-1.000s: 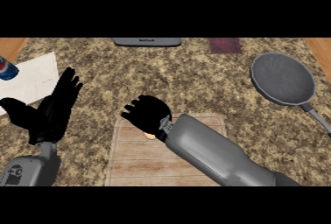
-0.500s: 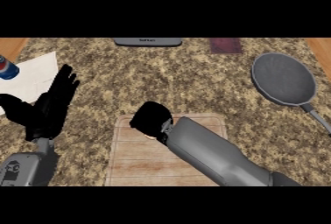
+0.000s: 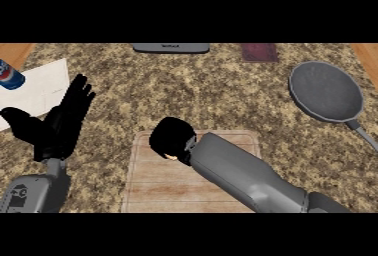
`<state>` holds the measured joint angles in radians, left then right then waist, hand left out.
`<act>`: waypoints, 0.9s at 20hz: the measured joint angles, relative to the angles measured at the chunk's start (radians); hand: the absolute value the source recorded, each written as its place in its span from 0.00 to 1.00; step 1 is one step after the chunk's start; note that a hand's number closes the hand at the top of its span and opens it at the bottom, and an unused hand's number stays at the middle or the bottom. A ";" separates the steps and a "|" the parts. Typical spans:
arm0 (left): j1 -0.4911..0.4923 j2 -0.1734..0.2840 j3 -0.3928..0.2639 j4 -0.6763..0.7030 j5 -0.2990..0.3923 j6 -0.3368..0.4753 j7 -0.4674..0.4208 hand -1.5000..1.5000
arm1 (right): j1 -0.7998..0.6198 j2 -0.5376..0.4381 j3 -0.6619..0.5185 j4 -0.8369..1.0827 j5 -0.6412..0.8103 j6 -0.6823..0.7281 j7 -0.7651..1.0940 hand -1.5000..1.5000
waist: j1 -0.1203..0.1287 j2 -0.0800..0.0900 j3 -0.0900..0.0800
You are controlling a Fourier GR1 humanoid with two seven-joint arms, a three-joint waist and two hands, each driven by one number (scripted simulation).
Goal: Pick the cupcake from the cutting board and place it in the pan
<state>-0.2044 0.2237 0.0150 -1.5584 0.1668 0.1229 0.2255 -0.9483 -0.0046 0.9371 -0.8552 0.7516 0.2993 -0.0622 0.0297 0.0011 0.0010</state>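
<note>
The right robot hand is down at the far edge of the cutting board, fingers curled in on themselves into a dark ball. Just beneath it, where the wrist begins, a small pale, yellowish bit peeks out. That may be the cupcake, closed inside the fingers, but so little of it shows that I cannot say for sure (nothing else on the board looks like one). The grey forearm runs back across the board toward the lower right and covers a good part of the wood.

The left robot hand stands at the left side, well apart from the board, fingers straight and pointing up the view, thumb stuck out to the side, holding nothing. It is simply resting there, partly over the corner of a white sheet of paper lying on the speckled brown worktop.

The pan sits far off to the right, round and dark grey, its handle slanting away toward the right edge. Its inside is bare.

At the far left a blue can with red and white on it lies beside the paper. Along the back edge there is a flat grey object and, to its right, a small dark maroon square.
</note>
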 measured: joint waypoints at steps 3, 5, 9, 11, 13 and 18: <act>-0.005 -0.011 0.000 0.001 -0.013 0.009 0.005 0.50 | 0.001 0.002 -0.004 -0.020 -0.025 0.004 0.001 1.00 | -0.006 0.001 0.000; 0.020 -0.012 -0.002 -0.015 -0.018 0.005 -0.001 0.50 | -0.007 0.003 -0.015 -0.004 -0.031 -0.029 -0.012 1.00 | -0.005 0.001 -0.001; 0.046 0.004 0.025 -0.030 -0.003 -0.008 0.002 0.50 | 0.030 -0.037 -0.066 -0.093 -0.012 -0.084 0.019 1.00 | -0.027 -0.005 -0.001; 0.055 0.007 0.035 -0.030 -0.003 -0.002 0.003 0.50 | 0.089 -0.099 -0.093 -0.143 -0.008 -0.116 0.062 1.00 | -0.051 -0.010 0.000; 0.080 0.008 0.049 -0.028 -0.002 0.003 -0.008 0.50 | 0.151 -0.171 -0.133 -0.188 -0.012 -0.149 0.107 1.00 | -0.076 -0.017 0.000; 0.099 0.011 0.068 -0.040 0.004 0.013 -0.001 0.50 | 0.252 -0.365 -0.230 -0.403 0.009 -0.247 0.187 1.00 | -0.113 -0.028 0.000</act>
<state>-0.1051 0.2346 0.0833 -1.5980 0.1709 0.1361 0.2248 -0.6968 -0.3699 0.7069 -1.2578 0.7606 0.0521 0.1245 -0.0837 -0.0273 0.0005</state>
